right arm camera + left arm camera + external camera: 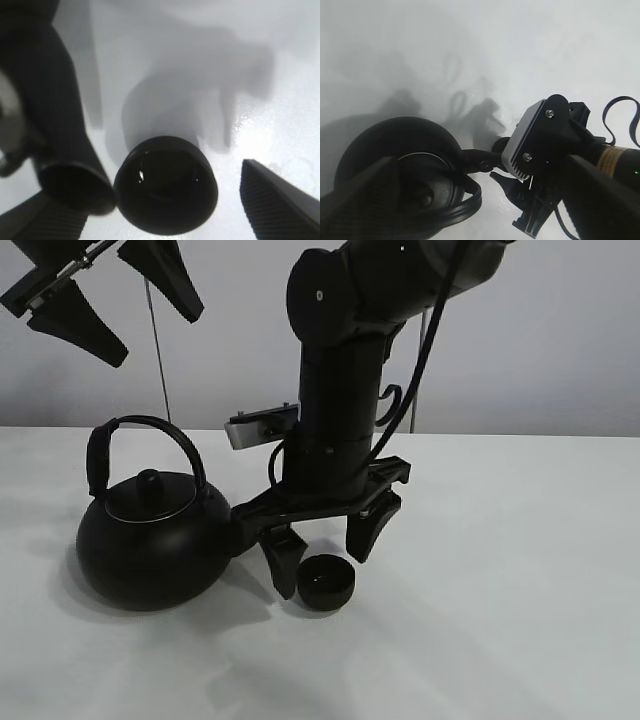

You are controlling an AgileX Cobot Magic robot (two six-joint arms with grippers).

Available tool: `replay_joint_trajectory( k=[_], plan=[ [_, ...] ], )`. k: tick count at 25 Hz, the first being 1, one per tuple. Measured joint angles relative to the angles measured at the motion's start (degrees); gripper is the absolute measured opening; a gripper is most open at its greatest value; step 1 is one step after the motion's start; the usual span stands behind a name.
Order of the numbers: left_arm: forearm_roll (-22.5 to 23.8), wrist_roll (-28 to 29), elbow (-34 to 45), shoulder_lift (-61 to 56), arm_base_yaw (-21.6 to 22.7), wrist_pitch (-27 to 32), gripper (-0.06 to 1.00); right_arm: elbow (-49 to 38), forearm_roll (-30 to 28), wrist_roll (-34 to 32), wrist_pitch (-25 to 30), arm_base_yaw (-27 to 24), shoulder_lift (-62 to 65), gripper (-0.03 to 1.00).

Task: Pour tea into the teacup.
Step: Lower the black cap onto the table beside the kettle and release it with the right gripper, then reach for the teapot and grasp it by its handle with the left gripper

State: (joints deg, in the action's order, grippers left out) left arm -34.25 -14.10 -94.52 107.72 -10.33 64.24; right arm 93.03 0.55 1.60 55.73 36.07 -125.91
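The small black teacup [326, 582] stands on the white table just right of the big black kettle [150, 540]. My right gripper [328, 548] is open and low, with one finger on each side of the cup and not touching it. In the right wrist view the teacup [166, 185] sits between the fingers, and a dark tube that looks like the kettle's spout [70, 165] ends beside its rim. My left gripper [120, 300] is open and empty, high above the kettle [400, 170]. No tea stream shows.
The white table [520, 580] stretches to the right and front of the cup. The right arm's column [335, 410] stands over the cup, close to the kettle's spout. A grey wall is behind.
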Motion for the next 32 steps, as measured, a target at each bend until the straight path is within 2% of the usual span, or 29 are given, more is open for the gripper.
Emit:
replay_joint_trajectory(
  k=[12, 20, 26, 29, 32],
  plan=[
    [0.0, 0.0, 0.0, 0.0, 0.0, -0.06, 0.63, 0.0, -0.55, 0.0, 3.24, -0.44, 5.26, 0.57],
    [0.0, 0.0, 0.0, 0.0, 0.0, -0.06, 0.63, -0.02, -1.4, -1.6, 3.24, -1.87, 9.87, 0.57],
    [0.0, 0.0, 0.0, 0.0, 0.0, -0.06, 0.63, -0.02, -4.35, -5.42, 3.73, -10.61, 14.85, 0.57],
    [0.0, 0.0, 0.0, 0.0, 0.0, -0.06, 0.63, -0.02, -8.25, -5.92, 4.74, -17.72, 18.12, 0.57],
    [0.0, 0.0, 0.0, 0.0, 0.0, -0.08, 0.63, -0.02, -11.28, -6.03, 4.94, -27.16, 21.74, 0.57]
  ],
)
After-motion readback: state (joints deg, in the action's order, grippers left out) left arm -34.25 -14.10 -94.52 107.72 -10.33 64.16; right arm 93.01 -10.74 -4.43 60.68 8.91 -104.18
